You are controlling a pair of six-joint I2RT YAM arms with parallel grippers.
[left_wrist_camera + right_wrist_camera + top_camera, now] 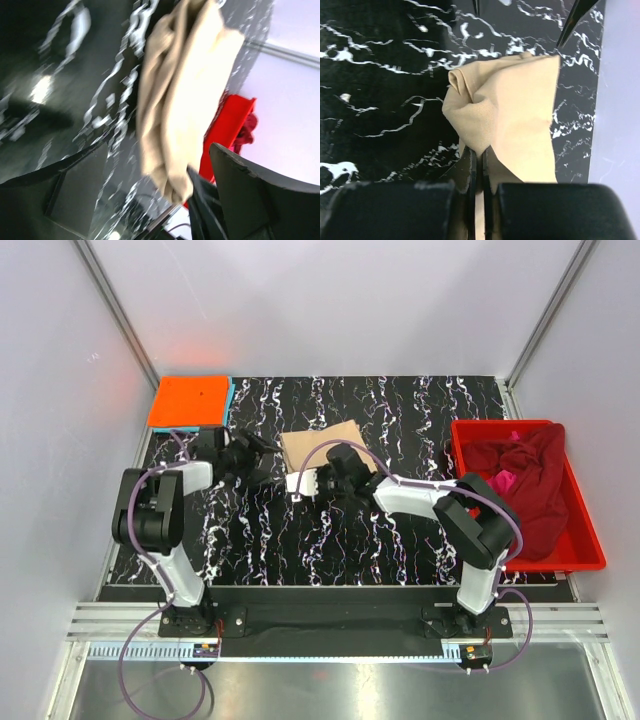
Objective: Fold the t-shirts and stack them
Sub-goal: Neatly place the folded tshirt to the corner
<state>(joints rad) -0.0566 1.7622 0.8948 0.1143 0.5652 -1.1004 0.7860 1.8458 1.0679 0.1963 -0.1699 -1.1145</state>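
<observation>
Bin [590, 550] with maroon tee [535, 475] sits well apart from tan tee [315, 445].

Left arm reaches forward, left fingers [262, 452] spread wide. Right arm stretches inward to the left, right fingers [478, 165] pinched tight on tan t-shirt [520, 100].

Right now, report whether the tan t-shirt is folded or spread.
Folded: the tan t-shirt is a compact rectangle with doubled layers, one edge pinched in the right end effector.
</observation>
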